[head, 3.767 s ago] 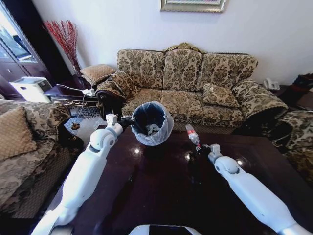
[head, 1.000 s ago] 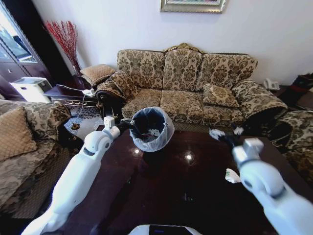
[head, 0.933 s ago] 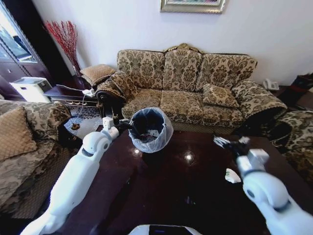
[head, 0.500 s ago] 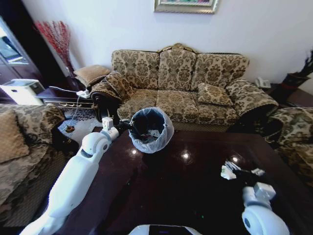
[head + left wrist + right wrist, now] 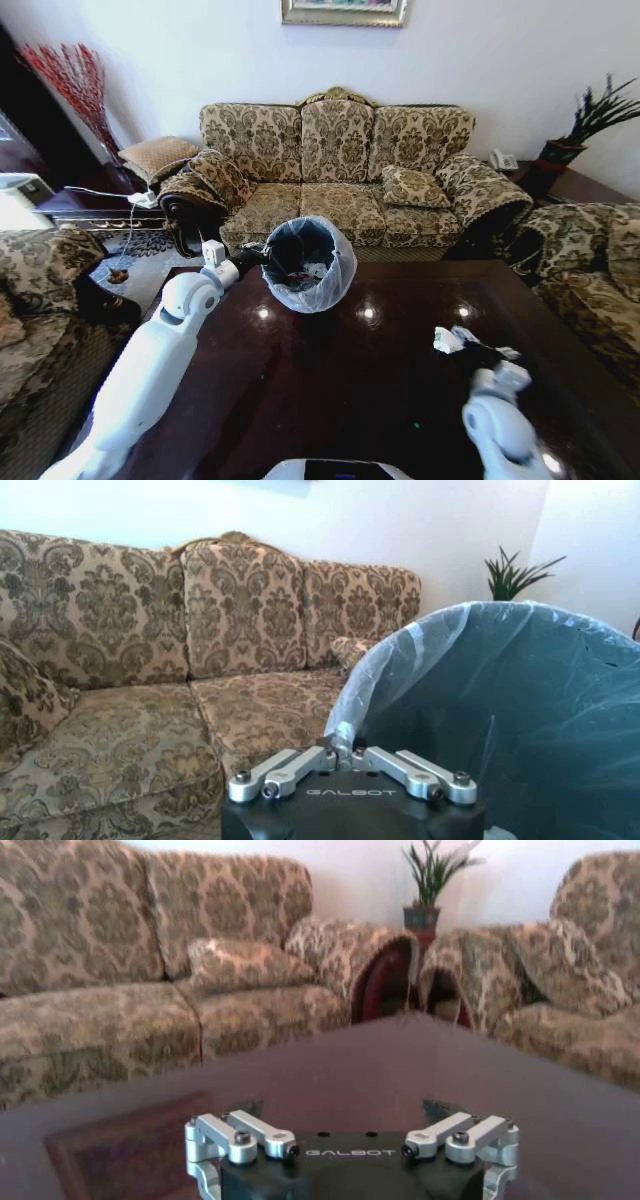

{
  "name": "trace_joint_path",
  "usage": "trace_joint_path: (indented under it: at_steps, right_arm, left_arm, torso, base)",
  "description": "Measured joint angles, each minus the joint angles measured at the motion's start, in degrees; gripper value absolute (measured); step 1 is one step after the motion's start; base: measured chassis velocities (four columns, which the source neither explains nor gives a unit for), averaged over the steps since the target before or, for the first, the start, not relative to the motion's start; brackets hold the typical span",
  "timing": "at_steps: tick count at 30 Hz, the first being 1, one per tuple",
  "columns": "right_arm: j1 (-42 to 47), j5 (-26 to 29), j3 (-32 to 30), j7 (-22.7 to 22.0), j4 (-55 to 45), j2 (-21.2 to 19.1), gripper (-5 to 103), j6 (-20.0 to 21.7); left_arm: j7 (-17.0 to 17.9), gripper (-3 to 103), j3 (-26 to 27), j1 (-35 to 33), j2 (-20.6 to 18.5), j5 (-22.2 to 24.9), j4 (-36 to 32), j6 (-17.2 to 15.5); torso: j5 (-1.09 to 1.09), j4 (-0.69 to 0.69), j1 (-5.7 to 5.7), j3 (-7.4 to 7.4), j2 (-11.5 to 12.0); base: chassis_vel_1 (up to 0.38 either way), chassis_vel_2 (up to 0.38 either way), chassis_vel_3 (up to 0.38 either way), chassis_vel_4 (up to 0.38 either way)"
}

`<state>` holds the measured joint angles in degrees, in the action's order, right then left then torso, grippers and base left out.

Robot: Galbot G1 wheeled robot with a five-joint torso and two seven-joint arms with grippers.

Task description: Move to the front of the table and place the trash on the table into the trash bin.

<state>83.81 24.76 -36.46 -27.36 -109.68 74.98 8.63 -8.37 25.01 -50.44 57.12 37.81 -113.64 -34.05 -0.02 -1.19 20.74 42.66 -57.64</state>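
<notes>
- The small round black trash bin (image 5: pixel 308 262), lined with a translucent bluish-white plastic bag folded over its rim, is seen tilted at the far edge of the glossy dark mahogany table (image 5: pixel 330 390), toward the far left corner.
- The bin's rim is pinched by the left gripper (image 5: pixel 256 256); in the left wrist view the fingers (image 5: pixel 345 744) are pressed together on the bag's edge (image 5: pixel 420 641).
- White scraps and darker litter are seen inside the bin.
- A crumpled white paper wad (image 5: pixel 446 340) is lying on the table top, on the right half, nearer the right edge than the bin.
- The right gripper (image 5: pixel 480 350) is held low over the table just beside the paper wad, on its right-edge side.
- In the right wrist view the right gripper's linkages (image 5: pixel 352 1140) are seen spread apart over bare dark table top; nothing is held between them.
- A patterned beige three-seat sofa (image 5: pixel 335 170) is seen beyond the table's far edge.
- A potted green plant (image 5: pixel 585 125) is seen on a side stand past the far right corner.
</notes>
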Motion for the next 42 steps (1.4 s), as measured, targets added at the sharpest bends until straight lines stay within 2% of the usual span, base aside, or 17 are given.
trace_joint_path:
  at_steps: [4,8,15,20,23,24,27,29,31,32,33,34,36,37,39,41,42]
  right_arm:
    - [-1.30,-0.74,1.50,-2.88,2.49,1.27,100,1.21]
    - [-0.84,0.13,1.70,-3.76,3.91,2.68,100,1.35]
    - [-2.34,3.05,1.66,-3.76,9.67,5.02,100,0.58]
    - [-4.18,3.45,1.54,-2.72,12.33,4.41,103,0.08]
    - [-5.70,4.33,1.46,-2.17,14.03,3.35,91,0.01]
    - [-5.70,4.33,1.46,-2.17,14.03,3.35,91,0.01]
    - [-6.31,4.80,1.45,-1.96,15.57,2.90,75,0.03]
    - [-6.31,4.80,1.47,-1.92,15.82,2.89,75,0.03]
    - [-6.29,4.76,1.51,-1.85,16.05,2.92,63,-0.02]
    - [-6.29,4.76,1.51,-1.85,16.05,2.92,63,-0.02]
    - [-6.21,4.65,1.58,-1.85,16.05,2.99,58,-0.10]
    - [-6.03,4.19,1.79,-1.86,15.96,2.84,47,-0.16]
    - [-6.01,4.06,1.98,-1.92,15.95,2.52,37,-0.16]
    - [-6.01,4.06,1.98,-1.92,15.95,2.52,37,-0.16]
    - [-6.05,3.65,2.26,-1.97,16.06,2.21,26,-0.17]
    - [-6.06,3.23,2.43,-1.98,16.12,2.02,26,-0.21]
    - [-6.06,2.76,2.69,-1.97,16.16,1.78,18,-0.34]
  left_arm:
    - [-0.22,2,0.43,-0.02,-0.36,0.38,0.26,0.04]
    - [-0.68,2,0.98,-0.11,-0.71,0.92,0.70,0.18]
    - [-1.29,2,1.07,-0.10,-1.14,0.99,1.98,0.80]
    - [-1.50,2,0.75,-0.05,-1.06,1.00,2.18,0.98]
    - [-1.75,2,0.30,0.05,-1.12,1.01,2.31,1.11]
    - [-1.75,2,0.30,0.05,-1.12,1.01,2.31,1.11]
    - [-2.20,2,-0.12,0.57,-1.21,1.01,2.64,1.19]
    - [-2.24,2,-0.18,0.71,-1.21,1.01,2.77,1.21]
    - [-2.28,2,-0.27,0.84,-1.21,1.01,2.97,1.26]
    - [-2.28,2,-0.27,0.84,-1.21,1.01,2.97,1.26]
    - [-2.29,2,-0.27,0.84,-1.21,1.01,3.05,1.29]
    - [-2.36,2,-0.13,0.65,-1.32,1.01,3.07,1.35]
    - [-2.41,2,0.01,0.53,-1.35,1.01,3.08,1.36]
    - [-2.41,2,0.01,0.53,-1.35,1.01,3.08,1.36]
    - [-2.47,2,0.08,0.49,-1.29,1.02,3.13,1.36]
    - [-2.48,2,0.09,0.49,-1.19,1.02,3.17,1.37]
    - [-2.49,2,0.09,0.49,-0.99,1.02,3.22,1.38]
  torso:
    - [0.01,0.01,0.00,0.00,0.00]
    - [0.00,0.03,-0.01,0.00,0.00]
    - [0.01,0.02,-0.01,0.00,0.00]
    - [0.01,0.02,-0.01,0.00,0.00]
    - [0.00,0.02,-0.01,0.00,0.00]
    - [0.00,0.02,-0.01,0.00,0.00]
    - [0.02,0.02,-0.01,0.00,0.00]
    - [0.02,0.02,-0.01,0.00,0.00]
    - [0.01,0.02,-0.01,-0.01,0.00]
    - [0.01,0.02,-0.01,-0.01,0.00]
    - [0.01,0.02,-0.01,-0.01,0.00]
    - [0.01,0.02,-0.01,-0.01,0.00]
    - [0.02,0.01,-0.01,-0.01,0.00]
    - [0.02,0.01,-0.01,-0.01,0.00]
    - [0.02,0.02,-0.01,-0.01,0.00]
    - [0.03,0.02,-0.01,-0.01,0.00]
    - [0.02,0.02,-0.01,-0.01,0.00]
  base:
    - [0.000,0.000,0.000,0.000]
    - [0.000,0.000,0.000,0.000]
    - [0.000,0.000,0.000,0.000]
    - [0.000,0.000,0.000,0.000]
    - [0.000,0.000,0.000,0.000]
    - [0.000,0.000,0.000,0.000]
    - [0.000,0.000,0.000,0.000]
    - [0.000,0.000,0.000,0.000]
    - [0.000,0.000,0.000,0.000]
    - [0.000,0.000,0.000,0.000]
    - [0.000,0.000,0.000,0.000]
    - [0.000,0.000,0.000,0.000]
    - [0.000,0.000,0.000,0.000]
    - [0.000,0.000,0.000,0.000]
    - [0.000,0.000,0.000,0.000]
    - [0.000,0.000,0.000,0.000]
    - [0.000,0.000,0.000,0.000]
